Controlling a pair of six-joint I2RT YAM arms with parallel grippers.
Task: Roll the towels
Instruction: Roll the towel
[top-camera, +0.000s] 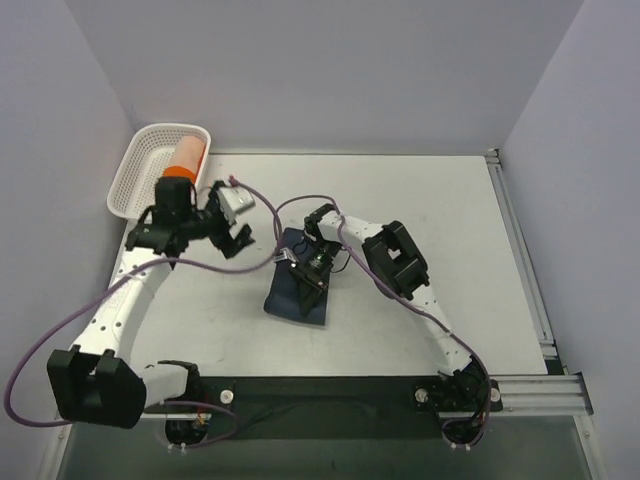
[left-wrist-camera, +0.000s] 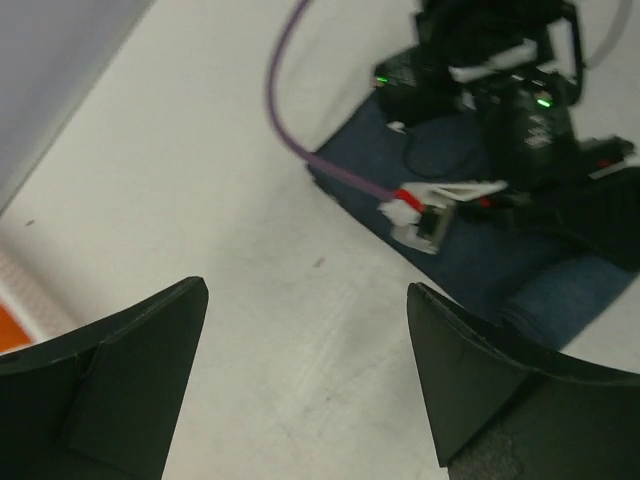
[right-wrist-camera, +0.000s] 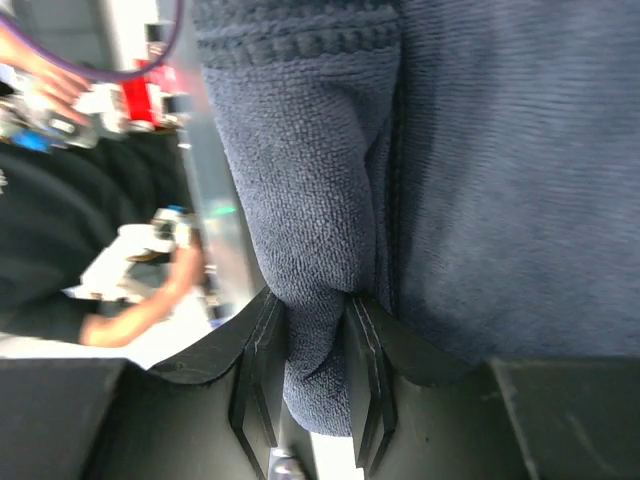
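Observation:
The dark navy-blue towel (top-camera: 298, 292) lies partly folded on the table at the centre. My right gripper (top-camera: 309, 283) is down on it. In the right wrist view the gripper (right-wrist-camera: 310, 330) is shut on a thick fold of the navy towel (right-wrist-camera: 480, 150). The orange towel (top-camera: 186, 153) sits rolled up inside the white basket. My left gripper (top-camera: 232, 232) hovers between the basket and the navy towel. Its jaws (left-wrist-camera: 307, 290) stand wide open over bare table with nothing between them, and the navy towel (left-wrist-camera: 470, 260) is off to their right.
The white lattice basket (top-camera: 135, 180) stands at the back left against the left wall. A purple cable (top-camera: 300, 200) arcs above the table between the two arms. A black rail (top-camera: 330, 385) runs along the near edge.

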